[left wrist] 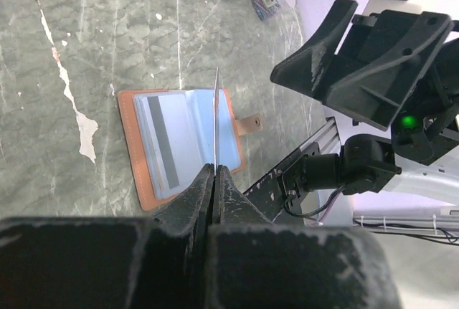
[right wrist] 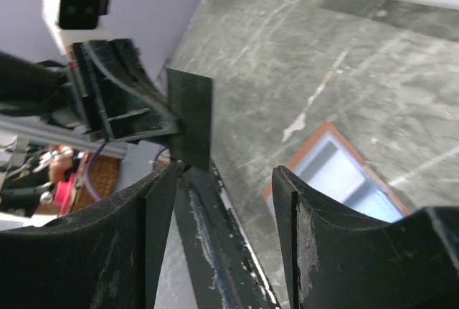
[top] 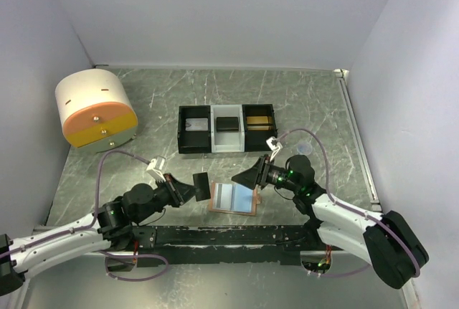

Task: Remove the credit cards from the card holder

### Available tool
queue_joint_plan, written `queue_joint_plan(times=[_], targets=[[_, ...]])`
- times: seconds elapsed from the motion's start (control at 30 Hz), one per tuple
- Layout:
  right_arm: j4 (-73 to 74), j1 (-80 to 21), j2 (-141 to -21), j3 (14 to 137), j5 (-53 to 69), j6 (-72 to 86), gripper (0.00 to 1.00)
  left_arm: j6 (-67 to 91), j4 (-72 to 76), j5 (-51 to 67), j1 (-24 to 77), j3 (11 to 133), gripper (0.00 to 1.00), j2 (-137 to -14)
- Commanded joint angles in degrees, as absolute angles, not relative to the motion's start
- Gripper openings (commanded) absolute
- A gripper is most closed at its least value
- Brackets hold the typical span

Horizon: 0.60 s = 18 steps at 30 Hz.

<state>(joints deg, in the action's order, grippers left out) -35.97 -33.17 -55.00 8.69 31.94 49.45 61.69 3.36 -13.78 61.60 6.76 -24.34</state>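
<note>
The salmon-orange card holder [top: 233, 198] lies open on the table between the arms, its light blue lining up, with a card with a dark stripe in one pocket [left wrist: 166, 143]. My left gripper [top: 192, 188] is shut on a dark credit card [top: 202, 186], held on edge just left of and above the holder. In the left wrist view the card [left wrist: 216, 119] shows edge-on, rising from the pinched jaws of the left gripper [left wrist: 215, 171]. My right gripper [top: 246, 178] hovers open over the holder's right half, nothing between its fingers [right wrist: 308, 216]. The right wrist view shows the held card [right wrist: 191, 117] and the holder [right wrist: 337, 169].
A black-and-white three-compartment tray [top: 226, 129] stands behind the holder, with a card in each compartment. A round white and orange container [top: 97, 110] sits at the back left. A small clear round object [top: 305, 148] lies right of the tray. White walls close in three sides.
</note>
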Motion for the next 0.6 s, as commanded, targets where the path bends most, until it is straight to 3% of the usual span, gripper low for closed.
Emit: queue_joint_plan(times=[0.0, 0.2, 0.4, 0.57], targets=[[-48.8, -33.0, -56.0, 9.5, 39.0, 52.5, 0.56, 58.6, 8.0, -11.8, 61.6, 7.1, 0.07, -25.7], [-48.3, -33.4, -54.5, 8.4, 37.9, 52.9, 0.57, 54.0, 17.0, -4.4, 60.6, 9.1, 0.07, -34.4], [-43.5, -33.3, -50.2, 7.6, 36.4, 51.6, 0.58, 58.6, 37.9, 13.5, 46.7, 2.8, 0.07, -42.2], [-41.5, -33.4, -47.5, 7.7, 36.7, 51.7, 0.6, 59.1, 47.0, 20.6, 43.7, 1.3, 0.07, -46.0]])
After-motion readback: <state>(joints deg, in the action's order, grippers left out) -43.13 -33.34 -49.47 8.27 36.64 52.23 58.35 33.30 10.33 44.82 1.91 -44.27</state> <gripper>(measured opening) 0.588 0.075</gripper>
